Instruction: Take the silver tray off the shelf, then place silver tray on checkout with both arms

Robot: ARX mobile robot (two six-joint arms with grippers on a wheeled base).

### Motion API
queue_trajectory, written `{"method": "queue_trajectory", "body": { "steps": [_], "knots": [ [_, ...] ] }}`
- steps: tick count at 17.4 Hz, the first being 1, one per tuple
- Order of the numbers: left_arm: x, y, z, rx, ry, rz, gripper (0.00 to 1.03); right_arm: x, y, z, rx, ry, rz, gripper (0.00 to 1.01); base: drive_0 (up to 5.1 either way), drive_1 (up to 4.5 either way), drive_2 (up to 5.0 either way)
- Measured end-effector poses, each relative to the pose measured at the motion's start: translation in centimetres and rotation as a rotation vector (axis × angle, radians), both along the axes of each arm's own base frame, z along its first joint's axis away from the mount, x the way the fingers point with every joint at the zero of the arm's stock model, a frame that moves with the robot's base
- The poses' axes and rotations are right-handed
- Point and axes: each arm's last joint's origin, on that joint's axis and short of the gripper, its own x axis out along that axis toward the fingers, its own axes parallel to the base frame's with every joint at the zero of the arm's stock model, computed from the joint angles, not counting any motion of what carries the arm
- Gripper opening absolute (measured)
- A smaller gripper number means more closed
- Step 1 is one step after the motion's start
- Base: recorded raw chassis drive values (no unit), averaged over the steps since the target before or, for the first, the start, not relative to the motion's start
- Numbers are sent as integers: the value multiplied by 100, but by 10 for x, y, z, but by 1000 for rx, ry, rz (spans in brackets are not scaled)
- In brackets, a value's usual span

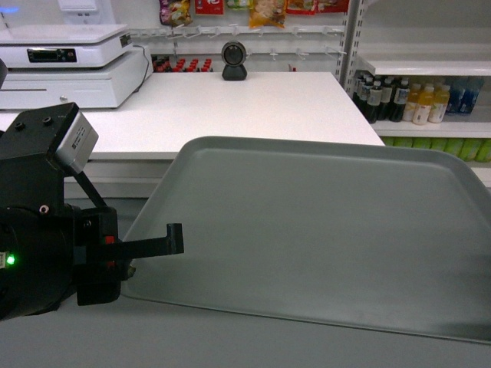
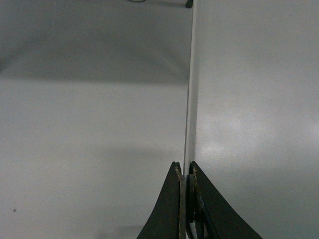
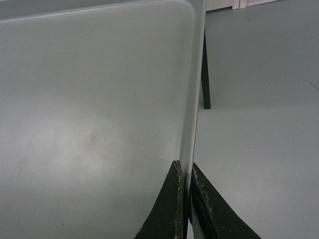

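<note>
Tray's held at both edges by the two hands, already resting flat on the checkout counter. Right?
Not quite. Both hands, left and right, are shut on the silver tray at its edges, but in the head view the tray is held in the air short of the checkout, not resting on it.

Wrist views close along tray (image 2: 249, 99) rim

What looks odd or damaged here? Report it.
Nothing spilled or askew. Only the tool fingers' inner edges look worn and chipped where they clamp the silver tray's rim, in both wrist views.
</note>
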Motion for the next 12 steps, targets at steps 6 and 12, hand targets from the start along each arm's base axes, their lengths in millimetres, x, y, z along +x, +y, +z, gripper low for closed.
{"method": "queue_trajectory", "body": {
  "steps": [6, 12],
  "knots": [
    [0, 0, 0, -1, -2, -1, 2, 0, 0, 0, 0, 1, -1, 4, -506, 239, 239],
    [0, 0, 0, -1, 1, -1, 2, 0, 0, 0, 0, 3, 0, 4, -506, 239, 239]
  ]
}}
